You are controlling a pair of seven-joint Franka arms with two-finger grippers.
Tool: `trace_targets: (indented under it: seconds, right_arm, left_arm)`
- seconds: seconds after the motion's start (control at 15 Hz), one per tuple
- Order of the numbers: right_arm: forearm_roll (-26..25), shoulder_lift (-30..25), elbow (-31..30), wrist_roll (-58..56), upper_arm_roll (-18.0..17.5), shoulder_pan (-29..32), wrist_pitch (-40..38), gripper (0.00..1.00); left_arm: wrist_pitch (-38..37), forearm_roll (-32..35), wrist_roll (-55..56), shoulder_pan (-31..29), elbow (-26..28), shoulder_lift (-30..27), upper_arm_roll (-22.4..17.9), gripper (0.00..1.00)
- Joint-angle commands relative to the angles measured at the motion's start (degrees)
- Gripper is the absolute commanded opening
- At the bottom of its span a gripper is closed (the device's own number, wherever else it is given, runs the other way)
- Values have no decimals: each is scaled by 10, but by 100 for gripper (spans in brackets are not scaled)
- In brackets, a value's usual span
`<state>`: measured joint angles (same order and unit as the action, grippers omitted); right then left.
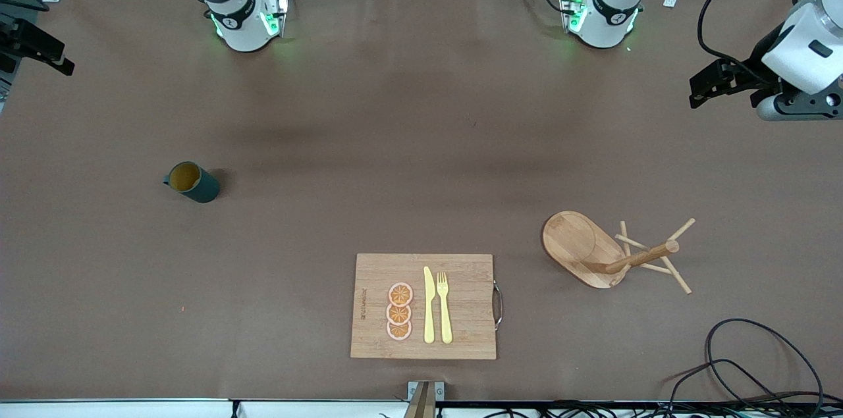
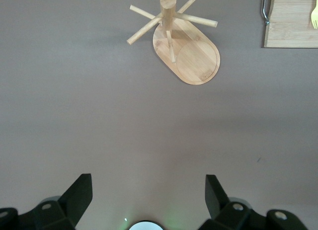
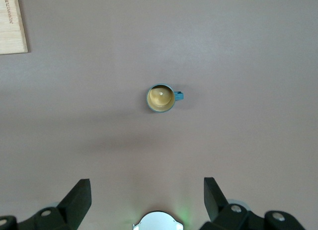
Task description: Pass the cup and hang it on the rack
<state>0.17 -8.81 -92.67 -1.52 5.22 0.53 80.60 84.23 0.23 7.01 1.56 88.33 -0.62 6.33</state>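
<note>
Both grippers are spread wide with nothing in them. The right gripper [image 3: 144, 192] hangs high over bare table above the cup [image 3: 161, 98], which stands upright toward the right arm's end. The left gripper [image 2: 148, 192] hangs likewise above the rack [image 2: 185, 46], standing near a cutting board [image 1: 423, 306].

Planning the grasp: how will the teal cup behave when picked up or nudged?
The cup stands upright with a round wall, so a sideways nudge could tip it and let it roll. It looks rigid and probably light. Its small side handle may snag or turn it.
</note>
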Motion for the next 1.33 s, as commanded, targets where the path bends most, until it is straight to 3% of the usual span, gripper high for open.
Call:
trace_targets:
  seconds: [0.0,0.27,0.53,0.66,1.06,1.26]
  right_arm:
    - [-5,-7,-3,-5,1,1,2,100]
    - [-9,11,1,1,1,3,3,100]
    - [-9,119,4,-5,1,16,40,100]
    - [-7,143,-8,-22,1,11,69,100]
    - [2,149,-195,-180,-1,33,290,100]
    - [23,176,-254,-308,-1,50,374,100]
  left_arm:
    - [-1,-6,-10,1,-14,4,0,100]
    - [-1,-5,-10,5,-15,10,0,100]
    - [-1,-5,-10,5,-18,11,0,100]
    - [-1,-5,-10,4,-19,11,0,100]
    - [-1,-4,-10,-3,-18,14,0,100]
    - [-1,-5,-9,-3,-19,15,0,100]
